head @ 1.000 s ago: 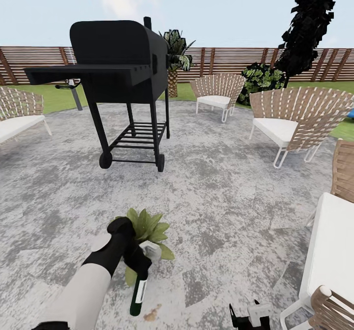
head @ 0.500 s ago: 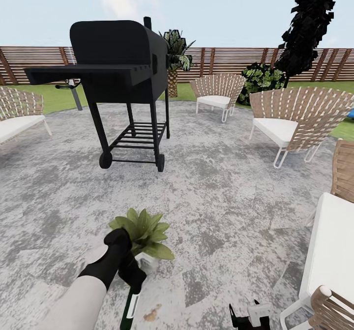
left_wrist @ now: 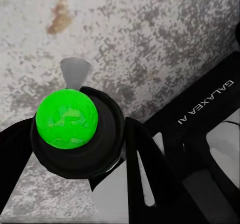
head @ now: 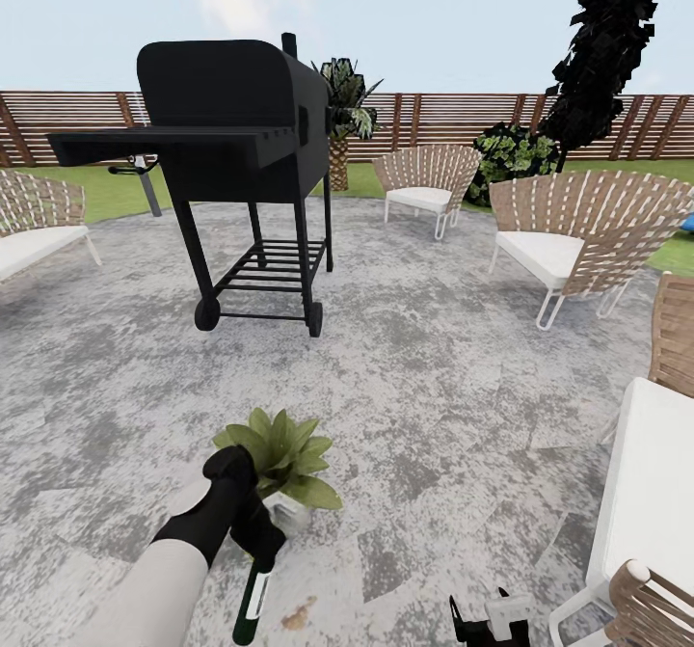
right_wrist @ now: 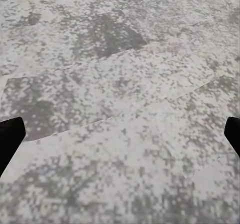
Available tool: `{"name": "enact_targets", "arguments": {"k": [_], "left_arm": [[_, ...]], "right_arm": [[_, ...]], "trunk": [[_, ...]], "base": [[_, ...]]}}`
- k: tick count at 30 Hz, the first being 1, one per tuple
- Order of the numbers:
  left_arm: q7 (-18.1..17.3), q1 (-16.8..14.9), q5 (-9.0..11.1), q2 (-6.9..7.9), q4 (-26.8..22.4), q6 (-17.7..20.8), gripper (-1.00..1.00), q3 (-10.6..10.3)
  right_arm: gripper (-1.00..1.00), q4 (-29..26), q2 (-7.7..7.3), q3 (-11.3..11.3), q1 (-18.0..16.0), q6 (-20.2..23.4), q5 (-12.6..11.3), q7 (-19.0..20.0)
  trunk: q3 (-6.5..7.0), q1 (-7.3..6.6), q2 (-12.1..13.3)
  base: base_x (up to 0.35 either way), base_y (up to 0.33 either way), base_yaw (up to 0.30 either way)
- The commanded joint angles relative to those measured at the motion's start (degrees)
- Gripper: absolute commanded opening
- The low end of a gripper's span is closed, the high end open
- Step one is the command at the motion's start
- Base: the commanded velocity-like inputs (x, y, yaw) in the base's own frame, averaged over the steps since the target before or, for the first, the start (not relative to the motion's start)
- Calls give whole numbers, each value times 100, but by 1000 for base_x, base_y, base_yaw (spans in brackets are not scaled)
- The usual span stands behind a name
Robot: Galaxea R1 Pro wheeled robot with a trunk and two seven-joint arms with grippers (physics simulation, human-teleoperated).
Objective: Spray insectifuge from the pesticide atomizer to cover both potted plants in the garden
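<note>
The pesticide atomizer (head: 251, 601) is clamped in the left tool (head: 258, 543) beside one potted plant (head: 280, 454); spraying is judged unfinished.

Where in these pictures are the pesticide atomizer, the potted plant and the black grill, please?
pesticide atomizer (head: 253, 605): head view, on its white label strip.
potted plant (head: 284, 449): head view, on the middle leaves of the rosette.
black grill (head: 217, 97): head view, on its barrel-shaped lid.
</note>
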Motion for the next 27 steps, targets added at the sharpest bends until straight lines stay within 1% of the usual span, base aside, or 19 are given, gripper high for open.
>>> {"name": "enact_targets", "arguments": {"k": [1, 2, 4, 6, 9, 14, 18, 21, 27], "left_arm": [[-22, 2, -64, 3, -5, 51, -100, 28], [42, 4, -68, 16, -4, 44, -100, 24], [319, 11, -66, 54, -4, 35, -100, 19], [627, 16, -65, 72, 19, 28, -100, 3], [931, 18, -41, 81, 59, 18, -100, 4], [984, 25, -25, 93, 74, 9, -100, 26], [987, 19, -6, 81, 75, 12, -100, -1], [987, 18, 2, 79, 75, 13, -100, -4], [987, 26, 13, 88, 85, 13, -100, 20]], "right_arm": [[100, 1, -1, 52, -2, -14, -47, -17], [100, 1, -2, 52, -2, -15, -47, -17], [100, 1, 0, 52, -2, -19, -47, -17], [100, 1, 2, 52, -2, -21, -47, -17], [100, 1, 2, 52, -2, -16, -47, -17], [100, 1, 6, 52, -2, -14, -47, -17], [100, 1, 7, 52, -2, -21, -47, -21], [100, 1, 7, 52, -2, -22, -47, -25], [100, 1, 7, 52, -2, -16, -47, -25]], "trunk": [[-5, -1, -2], [-5, -1, -2], [-5, -1, -2], [-5, -1, -2], [-5, -1, -2], [-5, -1, -2], [-5, -1, -2], [-5, -1, -2], [-5, -1, -2]], "base": [[0, 0, 0], [-9, 0, 0], [-138, 0, 0], [-259, 0, 0], [-316, 5, 0], [-307, 142, 0], [-181, 253, 0], [56, 294, -24], [139, 290, -229]]}}
